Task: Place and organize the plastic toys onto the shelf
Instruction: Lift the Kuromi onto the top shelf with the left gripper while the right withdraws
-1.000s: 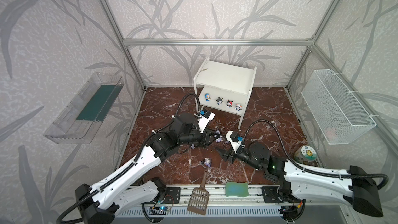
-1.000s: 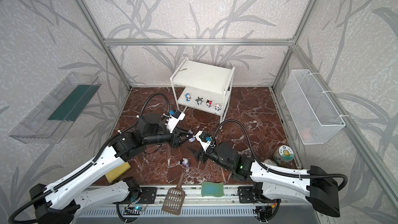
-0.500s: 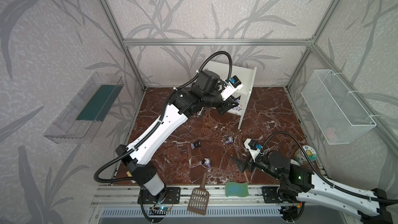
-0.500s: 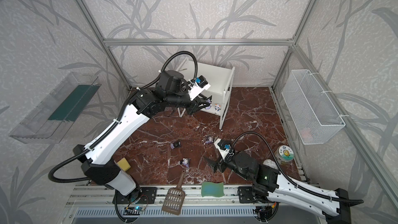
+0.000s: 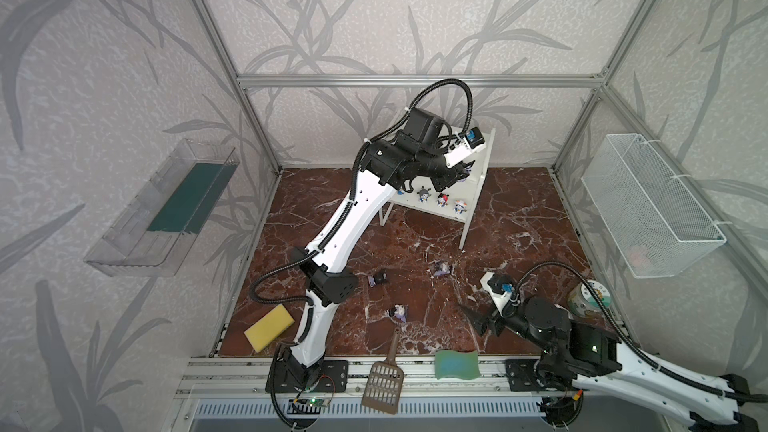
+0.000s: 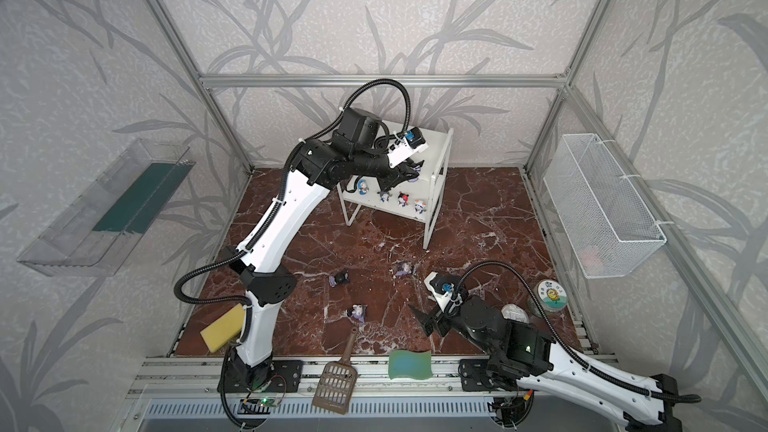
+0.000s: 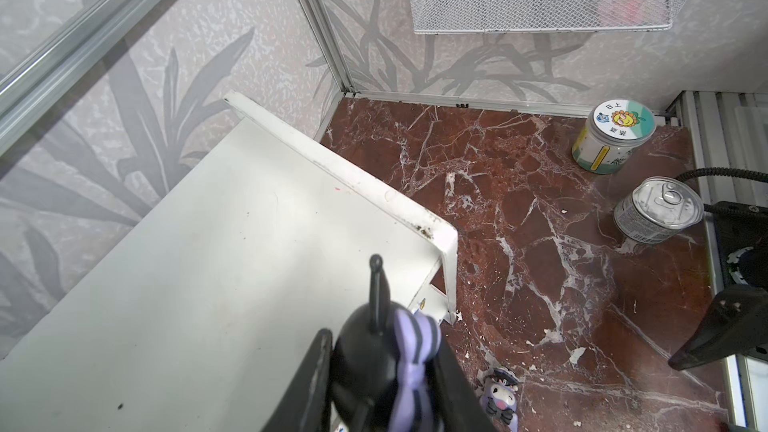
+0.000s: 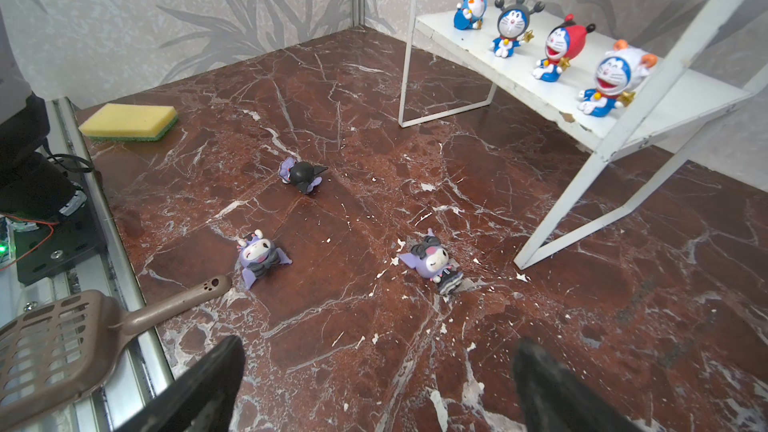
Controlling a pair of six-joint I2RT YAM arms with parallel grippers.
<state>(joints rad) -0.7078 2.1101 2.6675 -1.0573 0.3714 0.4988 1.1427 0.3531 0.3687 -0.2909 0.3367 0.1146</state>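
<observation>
Swung the left hand (image 7: 384,361) up from mid-desk to the shelf (image 7: 328,157) within the last second; holds it now by the near corner of the bare top board (image 7: 208,263), jaws narrowly parted and pinching a purple-black toy (image 7: 365,363) by its head. Cannot tell whether toy and board touch yet. Pulled the right hand (image 8: 378,344) back toward the near edge of the desk (image 8: 540,326) and spread it wide, gripping nothing. Leaves three purple toys (image 8: 305,174) (image 8: 262,253) (image 8: 434,261) lying on the desk, well apart from the shelf, and four blue-white toys (image 8: 559,49) seated in a row on the lower board (image 8: 665,101). Suggests carrying done and placing begun: lowering and release next, then three more fetches.
</observation>
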